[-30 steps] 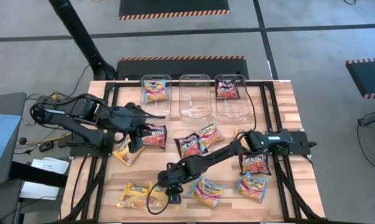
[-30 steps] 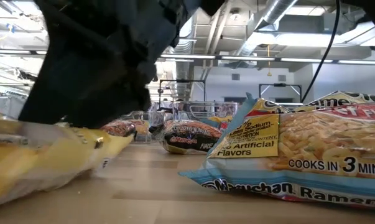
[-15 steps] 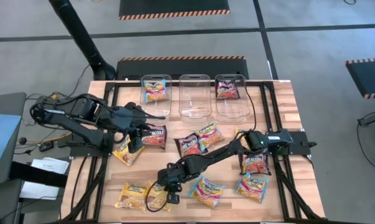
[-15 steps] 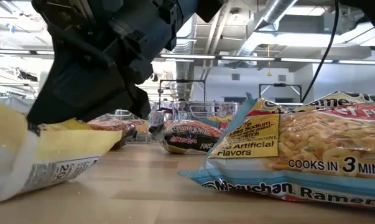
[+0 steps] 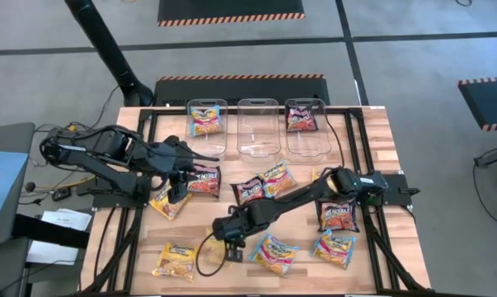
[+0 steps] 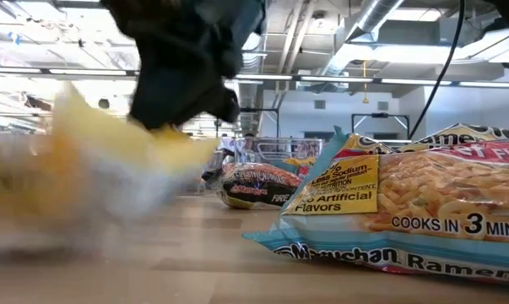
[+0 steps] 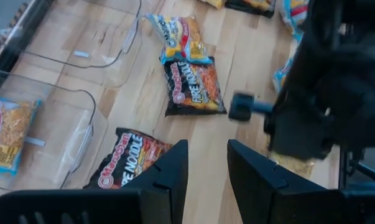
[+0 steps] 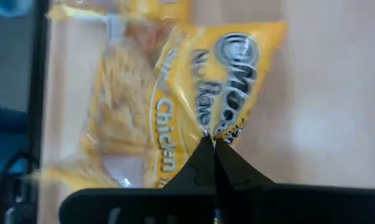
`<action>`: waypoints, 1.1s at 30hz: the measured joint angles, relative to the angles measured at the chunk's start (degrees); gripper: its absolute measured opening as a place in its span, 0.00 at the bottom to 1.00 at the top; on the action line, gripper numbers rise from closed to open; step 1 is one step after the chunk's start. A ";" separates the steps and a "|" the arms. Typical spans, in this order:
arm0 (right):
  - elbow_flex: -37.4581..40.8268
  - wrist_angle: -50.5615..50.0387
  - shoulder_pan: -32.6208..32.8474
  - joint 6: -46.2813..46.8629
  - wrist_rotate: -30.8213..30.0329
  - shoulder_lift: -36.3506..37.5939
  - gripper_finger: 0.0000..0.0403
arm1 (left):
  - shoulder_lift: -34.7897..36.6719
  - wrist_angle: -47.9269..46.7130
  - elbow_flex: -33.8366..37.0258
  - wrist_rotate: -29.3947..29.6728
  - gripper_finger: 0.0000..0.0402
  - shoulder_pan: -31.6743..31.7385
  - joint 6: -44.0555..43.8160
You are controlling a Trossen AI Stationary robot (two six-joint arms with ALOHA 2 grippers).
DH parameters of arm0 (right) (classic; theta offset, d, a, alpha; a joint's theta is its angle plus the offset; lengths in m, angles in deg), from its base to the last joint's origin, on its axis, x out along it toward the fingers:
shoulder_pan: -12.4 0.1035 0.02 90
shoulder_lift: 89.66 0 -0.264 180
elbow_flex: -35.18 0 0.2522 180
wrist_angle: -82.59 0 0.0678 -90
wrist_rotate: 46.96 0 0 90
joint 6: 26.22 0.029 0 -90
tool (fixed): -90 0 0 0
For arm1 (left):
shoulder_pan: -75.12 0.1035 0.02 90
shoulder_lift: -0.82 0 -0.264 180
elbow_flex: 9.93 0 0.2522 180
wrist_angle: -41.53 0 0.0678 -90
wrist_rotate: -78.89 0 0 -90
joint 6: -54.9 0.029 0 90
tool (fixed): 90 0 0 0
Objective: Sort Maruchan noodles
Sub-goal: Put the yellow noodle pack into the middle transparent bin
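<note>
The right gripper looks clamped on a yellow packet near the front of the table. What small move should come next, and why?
Probably a short straight lift. The right gripper is shut on the yellow packet, pinching its edge, and the low view shows the packet already coming up off the table. Clearing the second yellow packet beside it first seems wise before carrying toward the bins.

We see bare counter (image 5: 372,140) open along the far right and between the bins and the packet cluster — a gripper could pass there. The three clear bins (image 5: 258,125) line the far edge. Mid-counter, the right arm (image 5: 289,202) stretches diagonally across, and scattered noodle packets (image 5: 262,188) crowd the middle and near right — little room between them.
</note>
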 joint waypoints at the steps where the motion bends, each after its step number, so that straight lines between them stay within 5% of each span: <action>1: 0.00 -1.51 -0.02 -0.27 -1.04 0.97 0.01 | 0.03 -0.06 0.00 -0.01 0.24 0.00 -0.01; 19: -0.17 -26.10 -4.86 -5.55 -18.77 15.93 0.01 | 0.02 -0.42 0.00 0.14 0.24 0.00 0.02; 33: -0.05 -34.53 -17.11 -26.28 -26.42 22.30 0.01 | 0.00 -0.33 0.00 0.37 0.24 2.54 -0.25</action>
